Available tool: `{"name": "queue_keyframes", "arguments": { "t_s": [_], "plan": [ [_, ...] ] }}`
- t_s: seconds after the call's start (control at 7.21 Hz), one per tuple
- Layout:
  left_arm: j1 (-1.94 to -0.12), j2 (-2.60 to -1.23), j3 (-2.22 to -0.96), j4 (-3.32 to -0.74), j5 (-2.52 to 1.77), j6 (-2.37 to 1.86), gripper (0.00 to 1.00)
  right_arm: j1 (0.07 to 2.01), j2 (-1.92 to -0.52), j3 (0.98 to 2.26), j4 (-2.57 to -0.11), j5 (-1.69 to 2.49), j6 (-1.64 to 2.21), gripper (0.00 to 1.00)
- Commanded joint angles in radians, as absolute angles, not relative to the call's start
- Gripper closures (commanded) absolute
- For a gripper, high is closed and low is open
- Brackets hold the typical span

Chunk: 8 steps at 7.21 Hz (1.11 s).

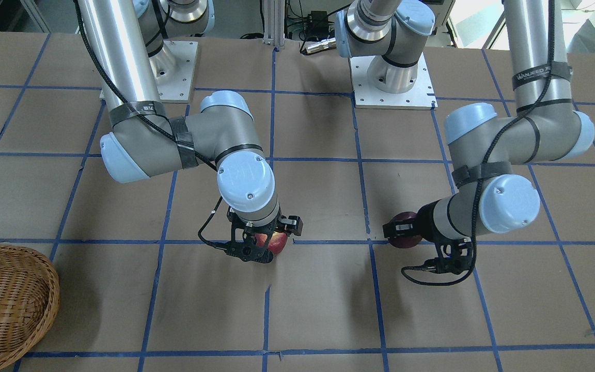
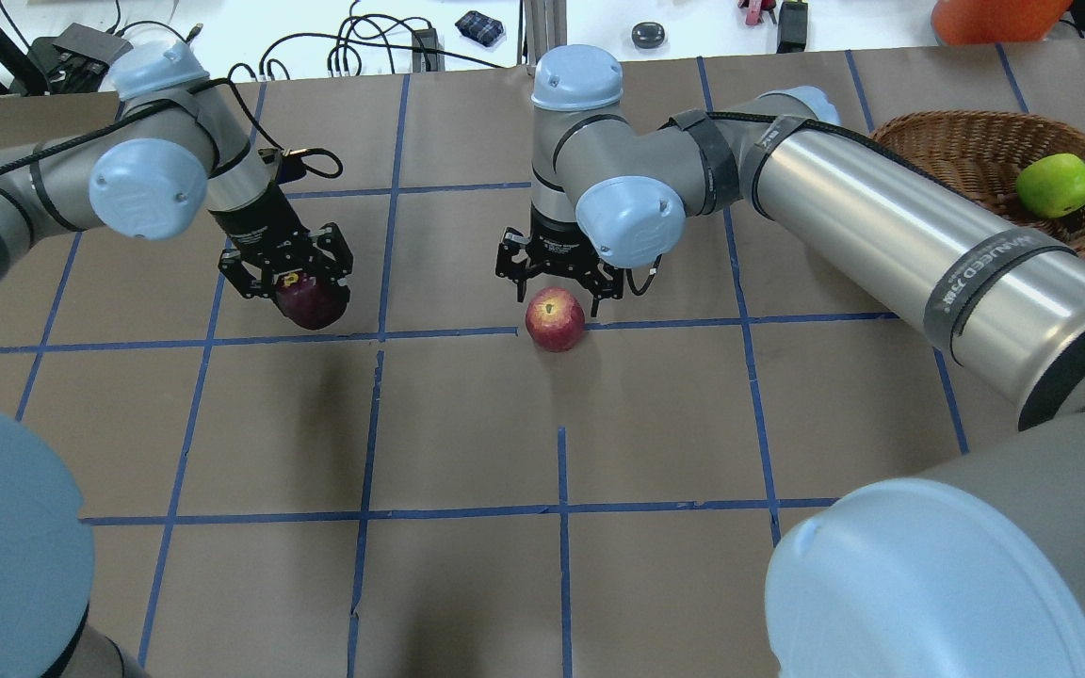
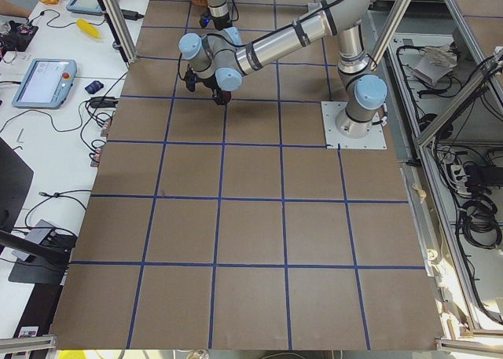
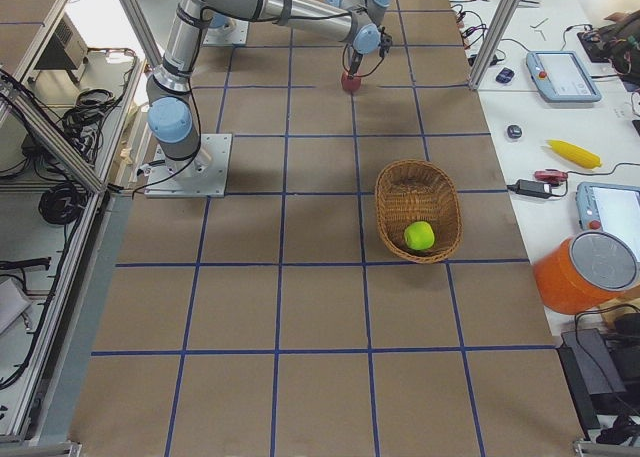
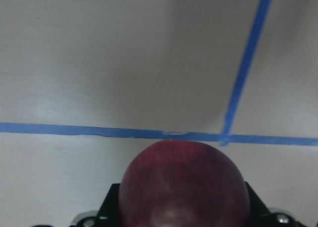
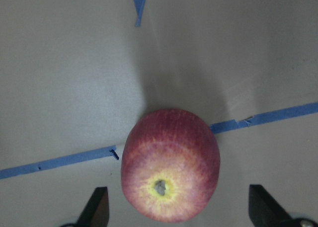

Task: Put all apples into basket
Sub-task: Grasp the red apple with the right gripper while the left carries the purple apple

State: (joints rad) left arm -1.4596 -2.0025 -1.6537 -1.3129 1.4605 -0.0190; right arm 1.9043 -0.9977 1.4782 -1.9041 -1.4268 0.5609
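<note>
My left gripper is shut on the dark maroon apple and holds it just above the table; the apple fills the bottom of the left wrist view. The red apple with a yellowish stem dimple lies on a blue tape line. My right gripper hangs open over it, and its fingers flank the apple without touching. The yellow-green apple lies in the wicker basket at the far right of the overhead view.
The brown table is marked with a blue tape grid. The arms' base plates stand at the robot's side. The basket also shows at the lower left of the front-facing view. Cables and teach pendants lie beyond the table's far edge.
</note>
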Motion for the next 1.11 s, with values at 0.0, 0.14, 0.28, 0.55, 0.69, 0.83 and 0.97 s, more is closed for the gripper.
{"name": "queue_keyframes", "arguments": {
  "t_s": [0.0,0.14,0.28,0.55,0.69,0.83,0.97],
  "plan": [
    [-1.558,-2.014,-1.695,-1.218,1.460,-0.157,0.65,1.908,-0.960,1.480,-1.931,-1.425,0.566,0.00],
    [-1.587,-2.019,-1.706,-1.151,1.463,-0.185,0.64,1.908,-0.944,1.483,-1.951,-1.427,0.566,0.00],
    [-1.597,-2.020,-1.707,-1.129,1.463,-0.190,0.64,1.908,-0.942,1.491,-1.954,-1.427,0.566,0.06],
    [-1.629,-2.025,-1.707,-1.126,1.462,-0.269,0.64,1.895,-0.965,1.479,-1.936,-1.428,0.511,1.00],
    [-1.653,-2.026,-1.707,-1.112,1.462,-0.316,0.64,1.881,-1.007,1.479,-1.918,-1.433,0.499,1.00],
    [-1.684,-2.036,-1.707,-1.089,1.456,-0.383,0.64,1.821,-1.053,1.480,-1.854,-1.431,0.450,1.00],
    [-1.742,-2.061,-1.700,-1.025,1.448,-0.472,0.63,1.718,-1.116,1.474,-1.770,-1.443,0.346,1.00]
  ]
}}
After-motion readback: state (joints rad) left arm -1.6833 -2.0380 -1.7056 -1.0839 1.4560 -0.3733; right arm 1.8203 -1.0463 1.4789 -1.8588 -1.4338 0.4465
